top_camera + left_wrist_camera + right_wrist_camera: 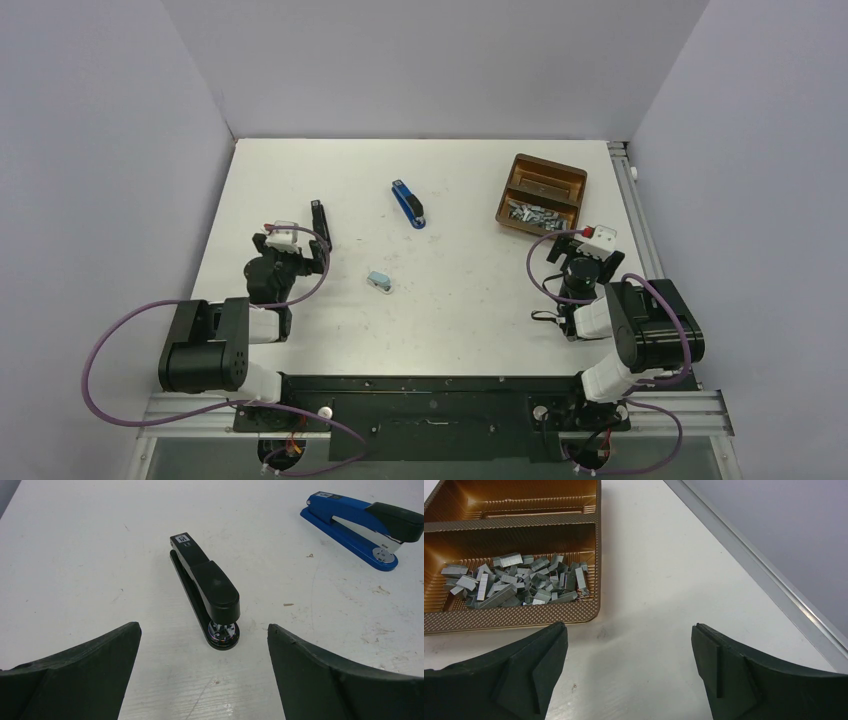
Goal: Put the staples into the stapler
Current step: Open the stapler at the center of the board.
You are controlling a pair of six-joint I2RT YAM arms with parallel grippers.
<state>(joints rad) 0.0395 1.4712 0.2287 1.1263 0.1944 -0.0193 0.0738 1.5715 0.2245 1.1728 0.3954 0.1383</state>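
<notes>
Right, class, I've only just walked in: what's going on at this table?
Two robot arms are set up to load a stapler, but nothing is held yet. The left gripper is open and faces the black stapler, which lies closed on the table. A blue stapler lies further off. The right gripper, also open, sits just short of the brown tray, whose near compartment holds the loose staples.

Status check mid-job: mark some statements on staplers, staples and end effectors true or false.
1. The staples lie in the tray compartment nearer the robot. True.
2. The left end effector grips the black stapler. False: it is open, the stapler lying untouched ahead.
3. The blue stapler lies between black stapler and tray. True.
4. The right end effector is shut on staples. False: it is open and empty.
</notes>
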